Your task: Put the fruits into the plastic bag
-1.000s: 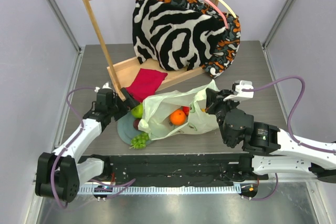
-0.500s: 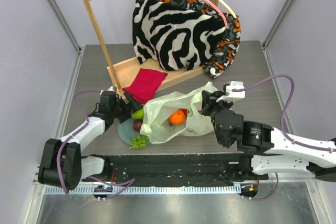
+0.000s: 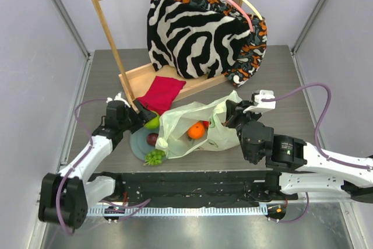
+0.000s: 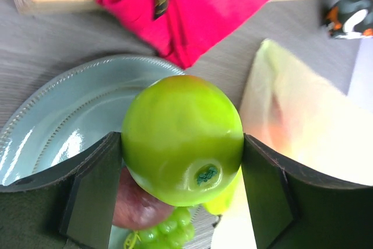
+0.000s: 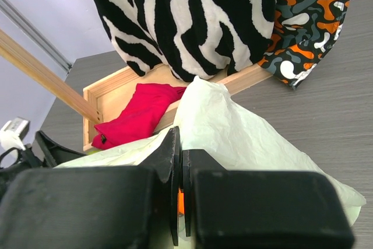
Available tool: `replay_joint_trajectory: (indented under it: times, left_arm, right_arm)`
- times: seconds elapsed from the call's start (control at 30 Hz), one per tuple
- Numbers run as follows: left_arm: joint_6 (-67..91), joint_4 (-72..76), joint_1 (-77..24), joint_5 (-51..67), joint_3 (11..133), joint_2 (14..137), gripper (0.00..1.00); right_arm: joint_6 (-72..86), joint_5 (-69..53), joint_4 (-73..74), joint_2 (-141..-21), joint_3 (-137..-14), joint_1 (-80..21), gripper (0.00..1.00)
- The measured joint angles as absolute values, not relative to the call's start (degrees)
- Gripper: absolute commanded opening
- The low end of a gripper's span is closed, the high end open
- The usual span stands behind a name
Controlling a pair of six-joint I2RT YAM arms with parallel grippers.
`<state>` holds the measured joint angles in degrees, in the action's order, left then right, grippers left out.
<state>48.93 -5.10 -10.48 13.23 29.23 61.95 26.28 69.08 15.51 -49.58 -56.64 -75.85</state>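
Left end effector (image 3: 141, 121) has narrowed from wide open and now grips the green apple (image 4: 180, 126) over the plate (image 4: 64, 109). Right end effector (image 3: 230, 115), closed, pinches the plastic bag (image 3: 221, 135) at the plate's 3 o'clock, with the orange (image 3: 196, 130) already inside. The apple looks ready to lift.

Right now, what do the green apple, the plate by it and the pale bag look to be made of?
The green apple looks like moulded plastic: smooth and glossy, with a painted-looking stem dimple. The plate could be glazed ceramic or hard plastic: it is pale grey-green and shiny, with a beaded rim. The plastic bag is thin, crinkled, translucent film; an orange tint glows through it.
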Motion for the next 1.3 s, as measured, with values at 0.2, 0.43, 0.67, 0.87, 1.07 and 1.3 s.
replay_joint_trajectory:
  times: [0.2,0.43,0.67,0.87,1.07,1.3]
  left_arm:
    - [47.22,-10.20,-10.48,9.76,32.49,53.10,0.57]
    - [44.14,-14.70,-10.48,7.97,35.73,46.41,0.57]
    - [40.64,-16.99,-11.86,9.65,42.06,43.75,0.56]
    - [37.56,-17.06,-20.84,9.21,50.76,44.07,0.55]
    - [33.28,-13.23,-37.63,7.05,54.57,45.19,0.55]
    - [27.46,-11.42,-52.49,4.23,55.22,53.91,0.55]
  right_arm:
    - [26.63,69.08,15.53,-48.82,-56.62,-75.66,0.01]
    - [26.92,69.08,15.53,-48.25,-56.53,-75.61,0.01]
    - [27.14,69.12,15.53,-47.90,-56.16,-75.61,0.01]
    - [27.20,69.10,15.57,-47.86,-55.61,-75.61,0.01]
    - [27.20,69.12,15.55,-47.46,-55.59,-75.61,0.01]
    - [27.38,69.12,15.59,-47.13,-55.59,-75.61,0.01]
